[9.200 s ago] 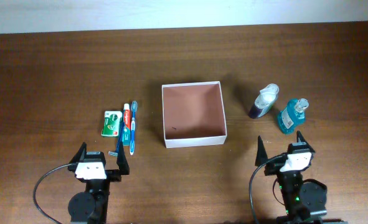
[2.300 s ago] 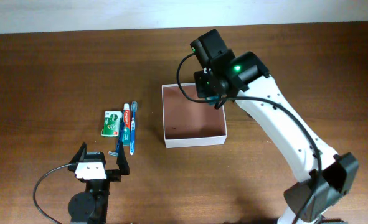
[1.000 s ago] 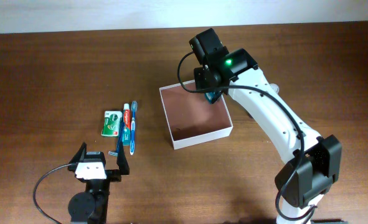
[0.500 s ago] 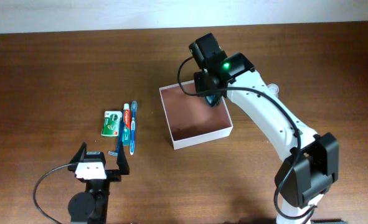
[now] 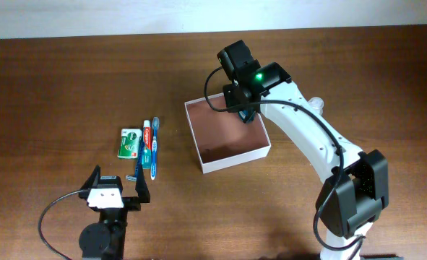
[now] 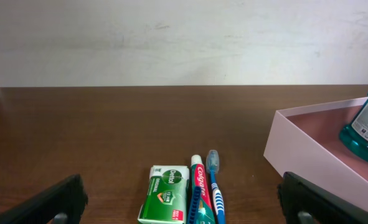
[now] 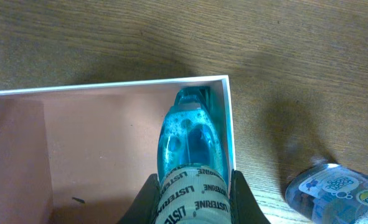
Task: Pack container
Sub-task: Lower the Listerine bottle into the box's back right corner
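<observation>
- The left gripper (image 5: pixel 119 184) sits closest to the robot, low over the table (image 5: pixel 54 87) in front of its base. Its jaws are spread wide and hold nothing.
- A little farther, on the left side, four toiletries lie close together. They are a green soap box (image 6: pixel 164 202), a toothpaste tube (image 6: pixel 197 196), a blue razor and a blue toothbrush (image 6: pixel 213 186). All four are outside the container and not yet packed.
- The container (image 5: pixel 217 133) is near the middle of the table, a little turned against the table edge. Its reddish-brown floor is bare apart from a small dark speck and the one bottle at its far right corner.
- The right gripper (image 7: pixel 195 196) hangs over that corner and pinches a blue mouthwash bottle (image 7: pixel 190 140) from both sides. The lower part of the bottle is inside the white walls, very near the corner. The pictures do not show whether its bottom already touches the floor.
- Beyond the right wall, a second bottle (image 7: pixel 333 190) with a white cap lies on the table, outside the container.
- The step in hand appears to be the setting down of the first bottle. The next move probably calls for opening the jaws to release it. Then the jaws should rise straight up, so that the fingers do not catch the thin wall or tip the bottle.
</observation>
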Tool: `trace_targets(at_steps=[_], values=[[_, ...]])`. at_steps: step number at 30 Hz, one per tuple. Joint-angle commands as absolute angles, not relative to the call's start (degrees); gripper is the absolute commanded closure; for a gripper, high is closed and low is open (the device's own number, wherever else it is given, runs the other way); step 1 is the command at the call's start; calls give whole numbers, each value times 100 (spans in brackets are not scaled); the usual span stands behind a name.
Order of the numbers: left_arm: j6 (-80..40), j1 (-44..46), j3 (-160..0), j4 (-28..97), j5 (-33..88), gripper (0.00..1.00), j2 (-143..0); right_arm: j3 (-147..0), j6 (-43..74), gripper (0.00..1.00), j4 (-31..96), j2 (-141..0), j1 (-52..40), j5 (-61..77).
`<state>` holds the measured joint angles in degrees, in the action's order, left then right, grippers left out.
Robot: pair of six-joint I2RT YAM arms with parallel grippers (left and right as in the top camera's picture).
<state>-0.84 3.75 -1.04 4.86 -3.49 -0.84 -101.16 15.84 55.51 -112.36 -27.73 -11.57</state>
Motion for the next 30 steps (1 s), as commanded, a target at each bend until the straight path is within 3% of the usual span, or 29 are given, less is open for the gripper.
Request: trace_targets(at_steps=[1,4,5,6,13,20,30], values=[[-38,397,-71,471,-410,1,-36,-10145,1525,94,5546,-11391,-2729,-1382],[-36,397,-71,471,-412,1,-36,-10145,1525,94,5542,-11391,-2729,-1382],[-36,397,-71,471,-412,1,-36,-10145,1522,88,5544,-11391,-2729,-1385],[-36,397,-71,471,-410,1,-36,-10145,1492,69,5546,-11391,-2724,-1387],[-36,397,-71,471,-410,1,-36,-10147,1372,44,5546,-11389,-2724,-1575],[-36,397,-71,471,-412,1,-36,-10213,1374,43,5725,-11290,-2724,-1570],[-36,397,-71,471,-412,1,-36,-10221,1374,43,7400,-11034,-2724,-1463]])
